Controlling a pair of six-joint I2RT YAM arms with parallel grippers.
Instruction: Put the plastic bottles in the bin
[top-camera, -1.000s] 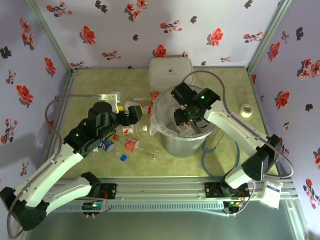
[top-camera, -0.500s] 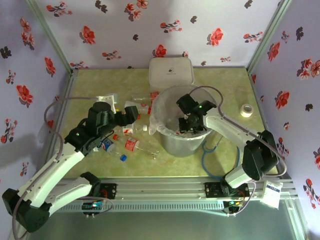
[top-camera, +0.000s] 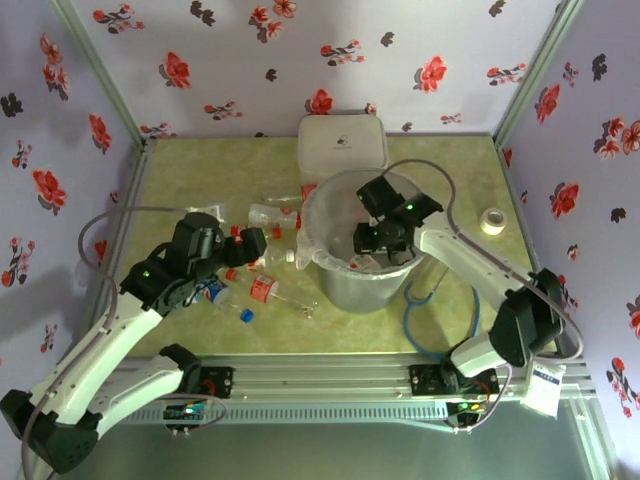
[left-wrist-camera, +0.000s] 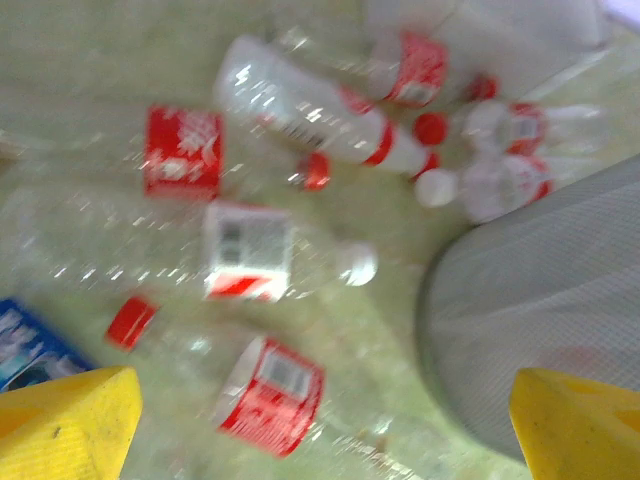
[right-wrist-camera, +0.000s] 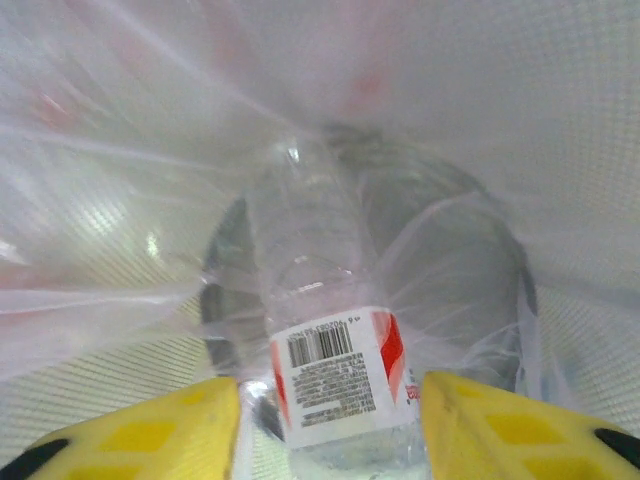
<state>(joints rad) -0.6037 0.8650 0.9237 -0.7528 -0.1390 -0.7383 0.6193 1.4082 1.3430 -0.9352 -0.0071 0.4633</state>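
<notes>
Lilac walls (top-camera: 250, 60) printed with red and dark flowers are seen round three sides of a table (top-camera: 180, 170) with a smooth, marbled yellow-green top. A round bin (top-camera: 350, 290) of grey mesh is stood near the table's middle, lined with a crinkled clear bag (top-camera: 310, 235) folded over its rim. A square white box (top-camera: 342, 140) with rounded corners is set just behind it. A tape roll (top-camera: 491, 221) is seen well to the right, and a blue stethoscope (top-camera: 425, 325) is looped beside the bin's near right side.

Several clear, ribbed bottles (top-camera: 268, 290) are scattered on the table just left of the bin, all lying on their sides. Most are banded with red-and-white labels, some are capped in red or white, and one bears a blue label.

The left gripper (top-camera: 248, 245) is held over this scatter. In its wrist view the yellow fingertips (left-wrist-camera: 60, 420) are spread wide with nothing pinched, and the bin's finely meshed wall (left-wrist-camera: 540, 320) is shown at the right.

The right gripper (top-camera: 385, 245) is placed inside the bin. In its wrist view a bottle (right-wrist-camera: 335, 370) with a barcoded label is seen between the yellow fingers (right-wrist-camera: 140, 430), its neck pointed away from them and bag folds gathered round it. The fingers are parted wider than the bottle, with a gap visible at the left one, so it is not pinched.
</notes>
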